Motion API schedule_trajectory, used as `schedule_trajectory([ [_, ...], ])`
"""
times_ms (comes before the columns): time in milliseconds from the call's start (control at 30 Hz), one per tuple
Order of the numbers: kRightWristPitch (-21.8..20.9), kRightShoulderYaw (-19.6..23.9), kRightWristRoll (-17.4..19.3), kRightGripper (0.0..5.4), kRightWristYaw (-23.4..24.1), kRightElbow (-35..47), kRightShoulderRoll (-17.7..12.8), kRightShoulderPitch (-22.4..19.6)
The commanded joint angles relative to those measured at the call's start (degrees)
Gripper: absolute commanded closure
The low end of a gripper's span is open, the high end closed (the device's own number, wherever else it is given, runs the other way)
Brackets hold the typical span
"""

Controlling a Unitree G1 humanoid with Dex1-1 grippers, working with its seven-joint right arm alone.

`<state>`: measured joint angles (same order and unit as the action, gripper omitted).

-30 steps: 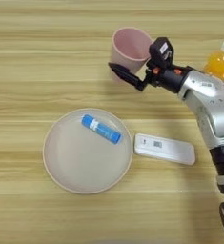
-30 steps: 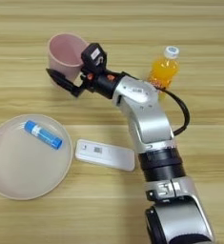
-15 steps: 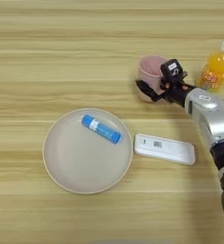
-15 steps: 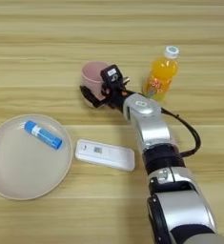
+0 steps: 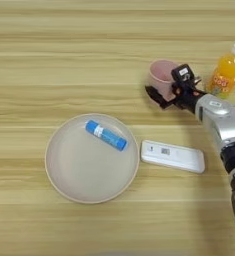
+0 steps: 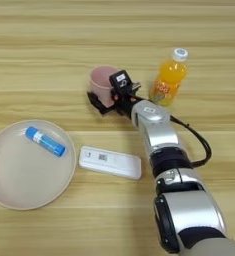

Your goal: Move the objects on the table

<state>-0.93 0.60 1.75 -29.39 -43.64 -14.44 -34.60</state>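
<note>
Objects on the light wooden table (image 5: 54, 60) number five: one pink plastic cup (image 6: 103, 83), one orange juice bottle (image 6: 168, 79) with a white cap, one round beige plate (image 5: 71, 172), one small blue tube (image 5: 106, 135) and one flat white device (image 5: 172, 156) bearing a barcode. The pink cup stands upright right of centre with its mouth facing up, and the right gripper (image 6: 107, 95) is clamped on it, one black finger (image 6: 95, 103) low against the near left side and the other finger, with a white label on its housing, at the cup's right rim. The gripper hides the cup's right wall and base, so whether the cup rests on the wood or is held just above it cannot be told. The juice bottle stands upright beside the cup, further right and apart from it; in the left eye view it sits at the picture's edge, just behind the silver forearm (image 6: 156, 127). The blue tube lies tilted inside the plate, toward the far right part of its floor, white band at its far end. The white device lies flat on the table just right of the plate, apart from its rim. The plate's left edge is cut off in the right eye view. A black cable (image 6: 199, 145) loops beside the forearm.
</note>
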Motion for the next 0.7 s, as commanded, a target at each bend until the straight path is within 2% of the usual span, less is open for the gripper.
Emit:
schedule_trajectory([
  [33, -2.35, 1.14, 0.53, 0.03, 0.84, 2.74, -1.40, -5.83],
  [333, -3.58, 1.40, 0.79, 0.03, 1.00, 4.99, -1.49, -5.79],
  [700, -0.23, 2.37, 3.23, 0.03, -0.42, 18.50, -1.89, -4.16],
])
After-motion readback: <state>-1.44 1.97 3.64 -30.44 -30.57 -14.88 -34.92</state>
